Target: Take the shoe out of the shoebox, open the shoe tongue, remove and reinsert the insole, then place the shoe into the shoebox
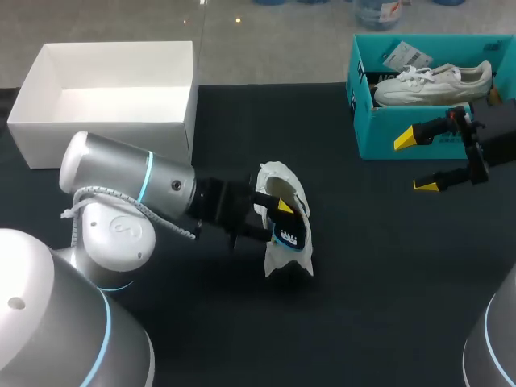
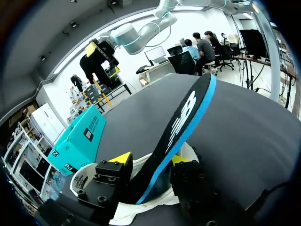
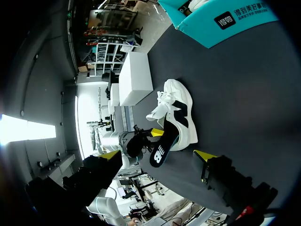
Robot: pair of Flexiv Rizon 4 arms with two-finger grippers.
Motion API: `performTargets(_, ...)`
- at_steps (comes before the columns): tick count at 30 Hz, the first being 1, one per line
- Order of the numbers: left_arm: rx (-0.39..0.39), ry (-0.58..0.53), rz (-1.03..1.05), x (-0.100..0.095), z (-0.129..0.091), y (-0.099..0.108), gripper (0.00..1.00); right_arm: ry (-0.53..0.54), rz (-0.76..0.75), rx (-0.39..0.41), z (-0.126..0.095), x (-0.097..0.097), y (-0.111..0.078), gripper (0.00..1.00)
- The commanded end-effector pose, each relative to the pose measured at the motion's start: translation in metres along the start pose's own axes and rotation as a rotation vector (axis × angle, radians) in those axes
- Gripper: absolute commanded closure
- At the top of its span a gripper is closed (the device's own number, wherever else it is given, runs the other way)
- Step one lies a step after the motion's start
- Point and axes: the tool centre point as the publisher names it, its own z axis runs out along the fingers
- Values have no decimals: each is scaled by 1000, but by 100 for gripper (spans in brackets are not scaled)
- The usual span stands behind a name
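The insole carries a white logo on its black face, seen in both wrist views. The white shoe bears a large dark emblem on its side. The teal box has a black label with white characters (too small to make out in the head view) and white markings along its lower edge. Paper tags inside it show print too fine to tell.

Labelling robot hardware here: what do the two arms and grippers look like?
The left arm and right arm are rounded silver-grey links with light-blue joint rings; the left carries a white braided cable. The left gripper and right gripper are black and boxy, with yellow fingertips.
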Motion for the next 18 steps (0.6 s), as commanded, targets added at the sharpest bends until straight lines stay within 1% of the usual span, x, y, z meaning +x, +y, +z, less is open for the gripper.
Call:
performTargets(1, 13, 1, 12, 11, -12, -7, 60, -4, 1, 0, 1, 0, 0, 0)
performTargets(2, 15, 6, 11, 12, -11, -8, 64, -4, 1, 0, 1, 0, 0, 0)
performTargets(4, 10, 17, 0, 15, -9, -5, 93, -4, 1, 0, 1, 0, 0, 0)
performTargets(5, 7, 19, -3, 15, -7, -3, 100, -4, 1, 0, 1, 0, 0, 0)
performTargets(11, -21, 14, -19, 14, 2, 10, 100, -4, 1, 0, 1, 0, 0, 0)
performTargets(14, -25, -10, -25, 10, 6, 13, 100, -4, 1, 0, 1, 0, 0, 0)
performTargets(18, -55, -42, -26, 6, 13, 19, 100, -4, 1, 0, 1, 0, 0, 0)
